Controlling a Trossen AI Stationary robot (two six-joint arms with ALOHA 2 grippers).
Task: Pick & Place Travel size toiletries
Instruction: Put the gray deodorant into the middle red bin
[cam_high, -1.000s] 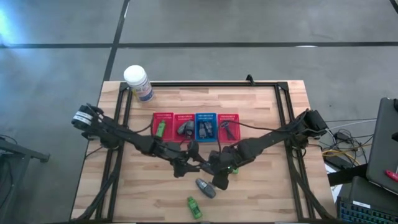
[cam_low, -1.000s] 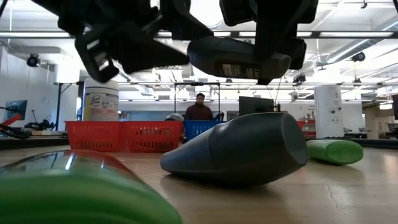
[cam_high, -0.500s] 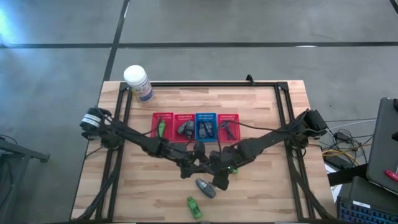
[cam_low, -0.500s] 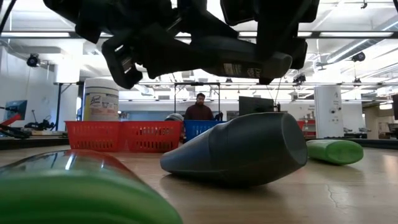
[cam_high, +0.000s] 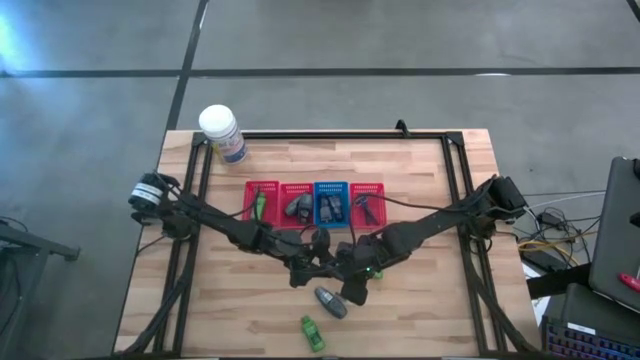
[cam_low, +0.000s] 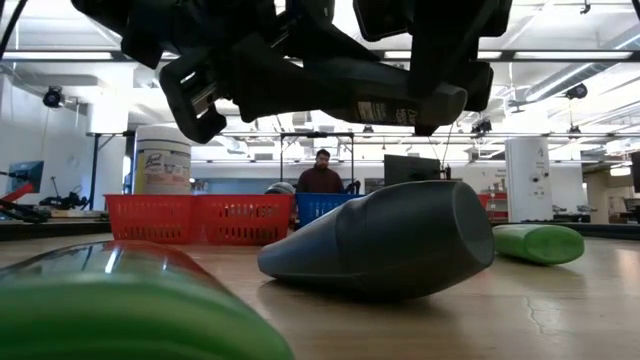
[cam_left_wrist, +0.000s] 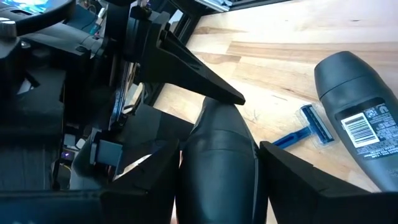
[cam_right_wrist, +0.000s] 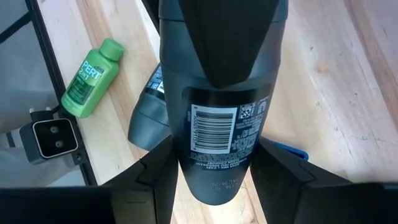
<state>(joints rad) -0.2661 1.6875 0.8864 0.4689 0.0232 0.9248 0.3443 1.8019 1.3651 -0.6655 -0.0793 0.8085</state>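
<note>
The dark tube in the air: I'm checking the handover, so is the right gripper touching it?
Touching. In the right wrist view the right gripper has both fingers pressed against the sides of the dark tube, with no gap.

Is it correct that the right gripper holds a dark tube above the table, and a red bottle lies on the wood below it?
Not quite. The bottle on the wood is bright green, not red, as the right wrist view shows. The right gripper does hold a dark tube above the table.
</note>
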